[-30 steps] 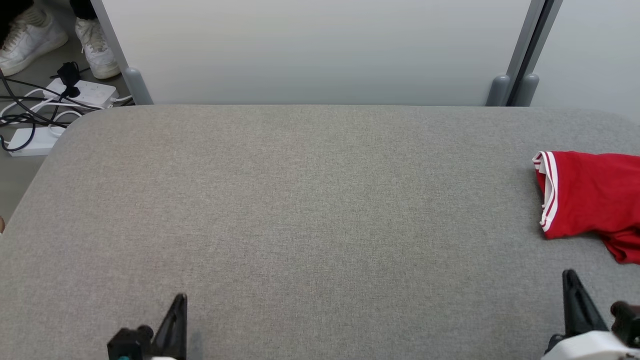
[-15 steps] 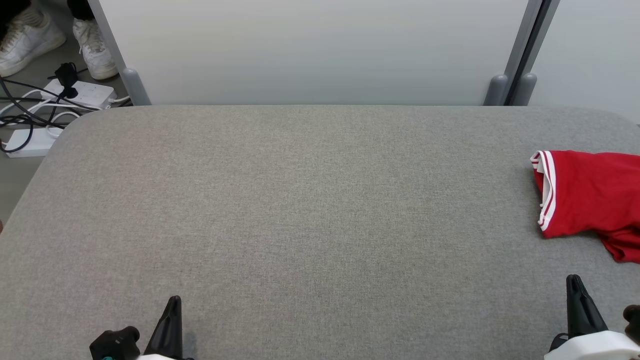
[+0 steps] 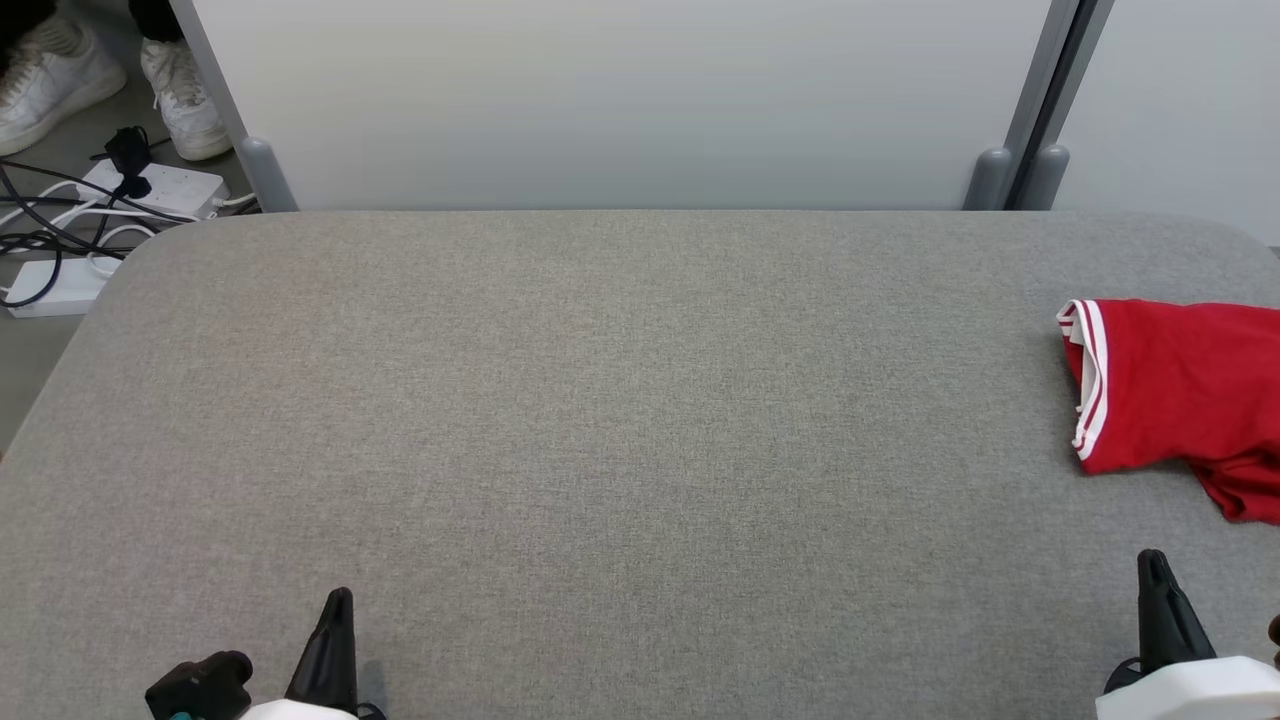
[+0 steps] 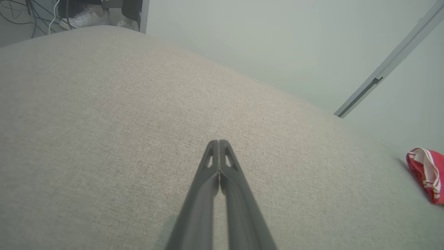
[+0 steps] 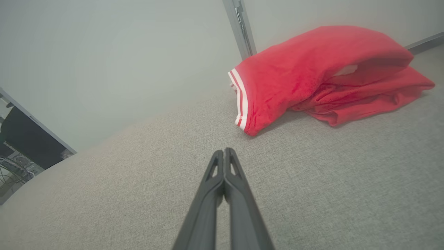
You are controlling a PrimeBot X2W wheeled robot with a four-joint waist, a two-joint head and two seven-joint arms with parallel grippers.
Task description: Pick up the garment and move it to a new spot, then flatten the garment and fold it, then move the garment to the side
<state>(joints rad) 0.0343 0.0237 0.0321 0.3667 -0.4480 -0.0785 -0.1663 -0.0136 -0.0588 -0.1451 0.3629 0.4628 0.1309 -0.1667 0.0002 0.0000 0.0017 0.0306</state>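
The garment is red with a white-striped hem and lies folded in a loose bundle at the far right of the grey fabric table. The right wrist view shows the garment just ahead of my right gripper, which is shut and holds nothing. In the head view that right gripper stands near the lower right, a little short of the cloth. My left gripper is at the lower left, far from the garment, its fingers pressed together and empty. A red corner of the garment shows at the left wrist view's right edge.
Pale partition panels stand behind the table. On the floor at the far left lie white power strips with cables, and a person's white shoes stand beside them.
Both grippers have moved a little apart in the head view. The camera shifted slightly. The garment lies as before.
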